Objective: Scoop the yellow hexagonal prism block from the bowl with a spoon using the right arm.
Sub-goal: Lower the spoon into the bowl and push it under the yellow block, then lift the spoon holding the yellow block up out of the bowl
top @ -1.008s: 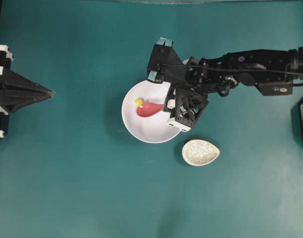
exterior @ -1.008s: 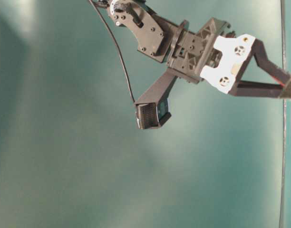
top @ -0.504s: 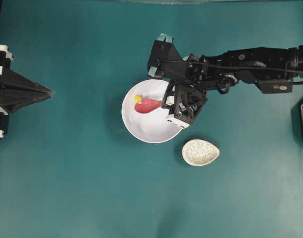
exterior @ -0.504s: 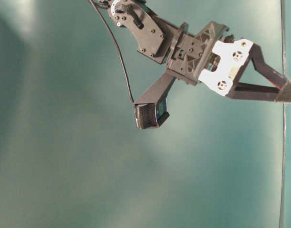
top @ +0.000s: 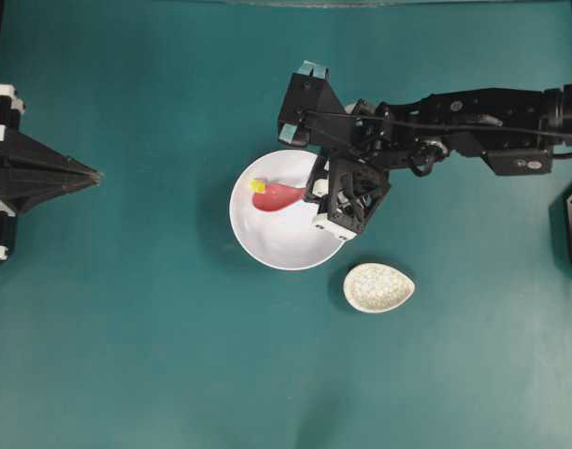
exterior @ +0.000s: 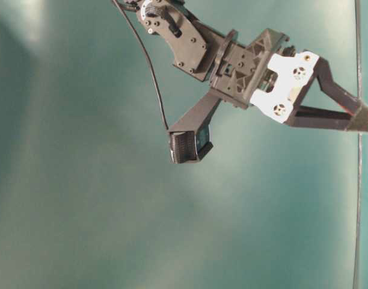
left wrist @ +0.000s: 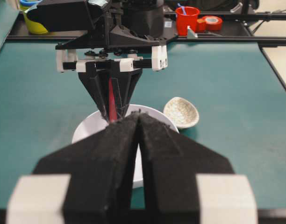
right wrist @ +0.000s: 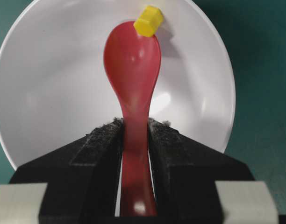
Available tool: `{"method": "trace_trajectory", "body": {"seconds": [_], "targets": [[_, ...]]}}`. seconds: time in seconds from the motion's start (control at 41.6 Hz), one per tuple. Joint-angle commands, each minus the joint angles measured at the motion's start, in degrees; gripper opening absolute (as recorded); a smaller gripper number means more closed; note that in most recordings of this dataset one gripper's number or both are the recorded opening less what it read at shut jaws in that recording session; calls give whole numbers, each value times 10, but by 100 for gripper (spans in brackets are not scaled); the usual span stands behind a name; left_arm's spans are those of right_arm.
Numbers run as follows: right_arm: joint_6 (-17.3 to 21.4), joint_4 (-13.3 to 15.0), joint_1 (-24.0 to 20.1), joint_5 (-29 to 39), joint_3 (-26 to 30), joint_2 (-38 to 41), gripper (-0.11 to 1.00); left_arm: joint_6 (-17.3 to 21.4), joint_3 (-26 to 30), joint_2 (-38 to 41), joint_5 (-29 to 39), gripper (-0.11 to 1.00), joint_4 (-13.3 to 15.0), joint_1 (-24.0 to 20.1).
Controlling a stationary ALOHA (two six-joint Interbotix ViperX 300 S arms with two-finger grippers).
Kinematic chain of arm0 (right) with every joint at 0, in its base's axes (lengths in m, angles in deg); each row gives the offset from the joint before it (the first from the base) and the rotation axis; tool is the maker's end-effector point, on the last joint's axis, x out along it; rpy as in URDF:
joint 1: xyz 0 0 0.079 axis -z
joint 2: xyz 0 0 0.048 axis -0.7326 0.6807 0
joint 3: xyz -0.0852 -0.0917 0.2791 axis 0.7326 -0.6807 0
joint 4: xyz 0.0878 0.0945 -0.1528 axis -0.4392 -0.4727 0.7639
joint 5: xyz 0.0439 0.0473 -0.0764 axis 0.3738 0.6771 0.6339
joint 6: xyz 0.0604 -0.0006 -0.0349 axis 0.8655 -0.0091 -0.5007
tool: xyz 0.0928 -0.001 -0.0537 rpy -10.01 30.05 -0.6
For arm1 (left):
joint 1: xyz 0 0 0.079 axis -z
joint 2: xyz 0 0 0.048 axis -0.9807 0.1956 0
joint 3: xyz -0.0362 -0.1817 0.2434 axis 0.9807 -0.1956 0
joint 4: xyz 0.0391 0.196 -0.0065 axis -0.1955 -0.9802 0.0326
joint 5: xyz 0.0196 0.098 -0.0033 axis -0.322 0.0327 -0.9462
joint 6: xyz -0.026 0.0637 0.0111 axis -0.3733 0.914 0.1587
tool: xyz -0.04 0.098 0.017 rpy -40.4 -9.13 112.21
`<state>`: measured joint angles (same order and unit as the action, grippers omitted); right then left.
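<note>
Overhead exterior: right pincer (top: 316, 192), clamped on spoon (top: 278, 195), has nudged its scoop slightly up-left in bowl (top: 267, 245), block (top: 258, 185) pushed at tip, not yet scooped.

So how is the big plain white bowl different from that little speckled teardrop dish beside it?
The large glossy white bowl is round and unpatterned; the small off-white dish is teardrop-shaped and speckled. The bowl holds the red-pink spoon and the tiny yellow block, while nothing shows in the dish. Both rest on the green table.
</note>
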<state>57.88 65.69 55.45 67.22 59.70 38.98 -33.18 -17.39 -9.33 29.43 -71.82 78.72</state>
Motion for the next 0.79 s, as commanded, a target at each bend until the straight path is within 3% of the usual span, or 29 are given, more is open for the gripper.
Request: {"method": "trace_trajectory", "body": {"seconds": [0.0, 0.456, 0.768], "targets": [[0, 1, 4, -4, 13, -20, 24, 0, 10, 3, -8, 1, -1, 0], [0, 1, 13, -4, 12, -26, 24, -1, 11, 3, -8, 1, -1, 0], [0, 1, 13, -2, 3, -83, 24, -1, 10, 3, -8, 1, -1, 0]]}}
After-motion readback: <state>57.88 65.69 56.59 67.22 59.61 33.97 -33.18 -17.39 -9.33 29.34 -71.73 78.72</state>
